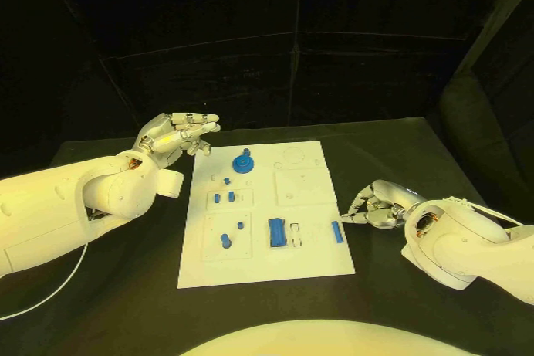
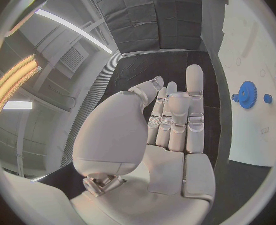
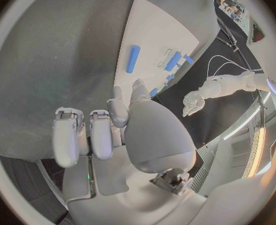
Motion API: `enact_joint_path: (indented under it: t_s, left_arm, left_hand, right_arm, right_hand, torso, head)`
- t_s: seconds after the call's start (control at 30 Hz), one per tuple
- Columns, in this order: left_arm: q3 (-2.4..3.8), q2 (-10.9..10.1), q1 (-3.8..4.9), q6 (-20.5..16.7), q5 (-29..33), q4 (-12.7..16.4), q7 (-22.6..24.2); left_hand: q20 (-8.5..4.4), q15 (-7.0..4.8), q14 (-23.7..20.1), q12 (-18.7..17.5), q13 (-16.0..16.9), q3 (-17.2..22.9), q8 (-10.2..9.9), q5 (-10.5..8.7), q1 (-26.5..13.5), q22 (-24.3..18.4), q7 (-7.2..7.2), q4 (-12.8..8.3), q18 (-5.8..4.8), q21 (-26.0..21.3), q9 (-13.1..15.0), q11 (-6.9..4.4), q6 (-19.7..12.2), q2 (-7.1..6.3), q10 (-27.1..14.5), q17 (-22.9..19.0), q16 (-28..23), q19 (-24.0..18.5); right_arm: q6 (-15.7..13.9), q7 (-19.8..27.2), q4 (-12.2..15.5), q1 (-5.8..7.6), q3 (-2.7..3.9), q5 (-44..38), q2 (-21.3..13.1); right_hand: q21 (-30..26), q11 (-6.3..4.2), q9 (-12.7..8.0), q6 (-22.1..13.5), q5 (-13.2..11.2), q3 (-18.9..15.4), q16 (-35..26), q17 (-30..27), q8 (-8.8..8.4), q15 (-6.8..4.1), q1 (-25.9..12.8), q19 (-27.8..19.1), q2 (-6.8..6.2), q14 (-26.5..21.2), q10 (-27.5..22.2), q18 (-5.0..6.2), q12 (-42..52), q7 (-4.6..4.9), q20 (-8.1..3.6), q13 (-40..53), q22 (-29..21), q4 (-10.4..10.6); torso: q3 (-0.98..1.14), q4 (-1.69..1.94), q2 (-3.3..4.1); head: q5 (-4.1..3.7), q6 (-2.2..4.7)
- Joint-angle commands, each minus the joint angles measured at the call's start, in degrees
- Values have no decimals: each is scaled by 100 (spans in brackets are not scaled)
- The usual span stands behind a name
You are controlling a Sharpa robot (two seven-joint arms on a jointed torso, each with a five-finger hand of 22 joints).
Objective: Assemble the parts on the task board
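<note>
Right now the piece that matters lies closest to my right hand: a slim blue bar resting near the right edge of the task board. Its long axis runs along that edge, away from me toward the far side of the counter. My right hand is raised above the counter just beside that edge, slightly farther out than the bar, with its fingers curled loosely in toward the board and nothing between them. So the bar lies inward of those fingers and a little back toward me. In the right wrist view it shows as a blue strip on the white plate beyond my fingertips, clear of them.

My left hand is raised off the far left corner of the board, palm sideways, fingers straight and close together, holding nothing. From the left wrist view the blue gear standing on the board is the nearest part to that side, well apart from the hand.

Other blue parts lie in the middle of the board, among them a wider block across a small gap from the bar. I judge the bar to be the right hand's job. It would be pinched across its narrow width, so the fingers need to come in from the side.
</note>
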Motion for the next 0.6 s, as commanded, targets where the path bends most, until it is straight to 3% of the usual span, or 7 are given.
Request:
enact_joint_path:
  t_s: [0.03, 0.17, 0.3, 0.6]
  left_arm:
    - [2, 7, 5, 59, 5, -4, 31]
    - [-3, 6, 3, 61, 5, -9, 33]
    - [-7, 6, 0, 65, 5, -10, 32]
    - [-18, 8, -5, 64, 5, -29, 25]
  left_hand:
    - [22, -1, -50, 22, 7, -32, 26, 13, -50, -7, -9, -2, 76, -33, -3, 6, -44, -2, -40, -9, -14, -28]
    - [24, 2, -55, 31, 6, -38, 25, 15, -56, -12, -6, -3, 76, -39, -4, 9, -57, -3, -54, -18, -14, -27]
    - [24, 2, -55, 31, 6, -38, 25, 15, -56, -12, -6, -3, 76, -39, -4, 9, -57, -3, -54, -18, -14, -27]
    - [24, 2, -55, 31, 6, -38, 25, 15, -56, -12, -6, -3, 76, -39, -4, 9, -57, -3, -54, -18, -14, -27]
  right_arm:
    - [130, -23, -33, 2, -1, -198, 47]
    - [275, -80, -109, -2, -3, -287, 173]
    - [347, -89, -138, -6, -4, -344, 257]
    - [525, -123, -163, -10, -5, -430, 355]
  right_hand:
    - [22, -14, 0, 66, 40, -41, 19, 412, -20, 33, 9, 170, -69, 391, 82, -32, 105, -7, 43, 78, 983, -5]
    - [25, -16, 1, 81, 48, -57, 25, 424, -21, 31, 4, 174, -83, 393, 103, -33, 155, -9, 43, 117, 988, -3]
    - [32, -20, 3, 104, 52, -72, 40, 452, -20, 29, 1, 183, -95, 399, 143, -36, 257, -15, 42, 197, 999, -1]
    - [40, -39, 19, 189, 77, -89, 54, 479, 0, 16, 26, 193, -94, 404, 168, -39, 318, -40, 34, 249, 1014, -10]
  torso:
    - [10, 15, 4]
    - [-2, 18, 0]
    - [8, 13, 8]
    - [-2, 17, 0]
  head:
    - [-26, 4]
    - [-27, 3]
    - [-6, 1]
    - [6, -13]
